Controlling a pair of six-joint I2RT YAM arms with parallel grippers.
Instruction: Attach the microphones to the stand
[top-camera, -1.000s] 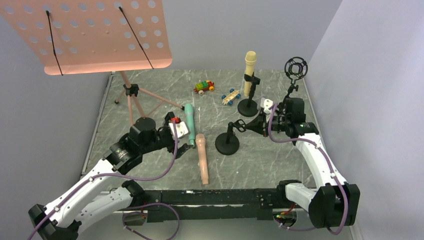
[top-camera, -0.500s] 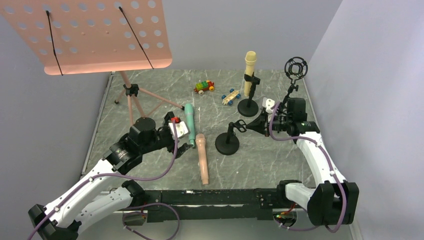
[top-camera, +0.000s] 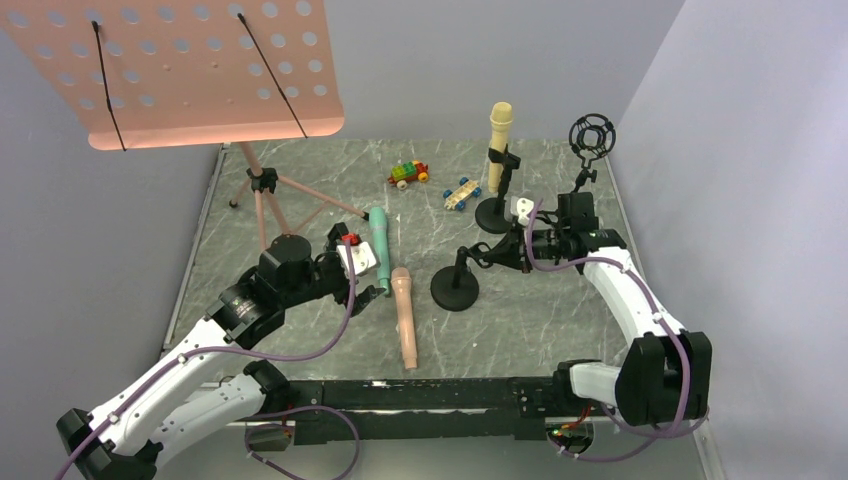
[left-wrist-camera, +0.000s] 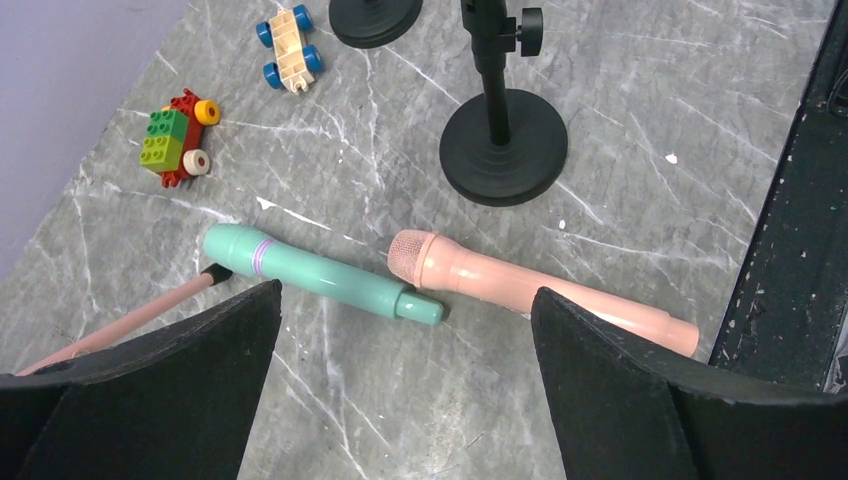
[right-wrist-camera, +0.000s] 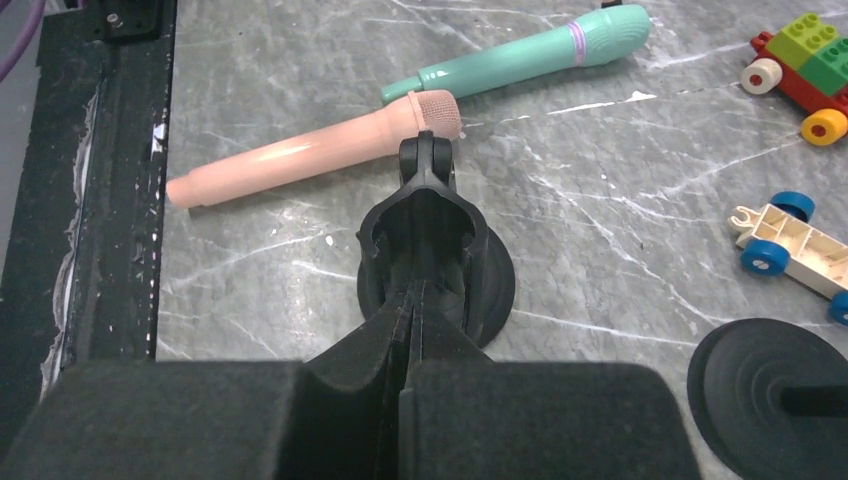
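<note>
While your right gripper (right-wrist-camera: 413, 292) has its fingers pressed flat together with nothing between them, its tip now sits right at the back of the clip (right-wrist-camera: 425, 215) on the near stand (top-camera: 455, 290). A second ago it hung further to the right, so that arm has swung in towards the clip. Whether the tip actually touches the clip you cannot tell from the wrist view. Your left gripper (left-wrist-camera: 405, 300) has not moved. Its fingers are spread as wide as they go, and it hovers over the handle end of the mint-green microphone (left-wrist-camera: 320, 280), which lies flat on the marble table (top-camera: 560, 320). Just beside that, the peach-pink microphone (left-wrist-camera: 530, 290) also lies flat, with its head almost against the green one's tail. Further back, the pale yellow microphone (top-camera: 499, 140) already stands upright in the far stand (top-camera: 497, 213). That leaves one of three mounted. The right arm's approach suggests it is about to steady or turn the empty clip. The left looks poised to come down on the green handle. Two toy cars (top-camera: 409, 174) sit well behind, clear of both arms.
</note>
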